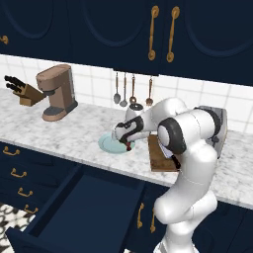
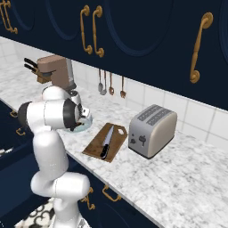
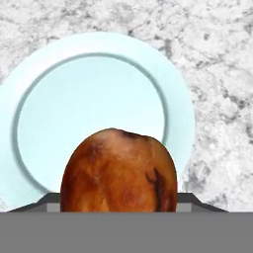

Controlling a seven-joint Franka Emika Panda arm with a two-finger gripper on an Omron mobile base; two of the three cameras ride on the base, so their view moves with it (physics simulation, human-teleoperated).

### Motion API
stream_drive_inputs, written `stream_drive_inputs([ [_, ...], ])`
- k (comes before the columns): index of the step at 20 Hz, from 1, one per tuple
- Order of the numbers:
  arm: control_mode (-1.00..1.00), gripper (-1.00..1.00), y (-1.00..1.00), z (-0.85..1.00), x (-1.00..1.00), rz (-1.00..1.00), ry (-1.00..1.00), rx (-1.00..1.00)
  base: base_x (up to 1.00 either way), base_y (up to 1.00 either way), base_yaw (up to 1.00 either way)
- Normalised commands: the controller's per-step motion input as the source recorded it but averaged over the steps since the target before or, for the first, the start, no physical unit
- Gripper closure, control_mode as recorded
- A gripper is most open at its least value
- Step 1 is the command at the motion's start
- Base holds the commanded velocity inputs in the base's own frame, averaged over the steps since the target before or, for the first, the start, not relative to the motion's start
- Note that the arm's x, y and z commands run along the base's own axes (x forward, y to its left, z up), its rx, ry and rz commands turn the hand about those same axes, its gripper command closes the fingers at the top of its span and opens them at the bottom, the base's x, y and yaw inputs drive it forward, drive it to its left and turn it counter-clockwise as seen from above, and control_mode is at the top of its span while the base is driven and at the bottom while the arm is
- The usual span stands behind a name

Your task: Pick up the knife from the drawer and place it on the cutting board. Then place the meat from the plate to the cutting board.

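Observation:
My gripper [image 1: 128,144] is shut on the meat [image 3: 118,170], a reddish-brown drumstick, and holds it over the right part of the pale blue-green plate [image 3: 94,104]. In the left base view the meat [image 1: 129,147] shows as a small dark red spot under the hand, at the plate's [image 1: 109,144] right rim. The knife [image 2: 107,143] lies lengthwise on the dark wooden cutting board [image 2: 99,148], handle toward the counter's front edge. My arm partly hides the cutting board [image 1: 158,159] in the left base view. The navy drawer [image 1: 84,207] stands pulled out below the counter.
A silver toaster [image 2: 152,130] stands right of the board. A brown coffee machine [image 1: 57,91] and a knife block [image 1: 24,91] sit at the back left. Utensils [image 1: 132,91] hang on the tiled wall. Upper cabinets overhang the marble counter [image 1: 69,133].

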Motion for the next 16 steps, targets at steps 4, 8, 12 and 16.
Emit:
stream_drive_inputs([
  [4,-1.0,1.0,-0.59,0.39,-0.58,0.06,0.0,0.0,0.0,0.0,0.0],
  [8,-1.0,1.0,-0.64,0.12,-0.66,0.07,0.0,0.0,0.0,0.0,0.0],
  [12,-1.0,1.0,-0.36,0.03,-0.46,0.03,0.0,0.0,0.0,0.0,0.0],
  [16,-1.0,1.0,-0.45,0.0,-0.3,0.08,0.0,0.0,0.0,0.0,0.0],
])
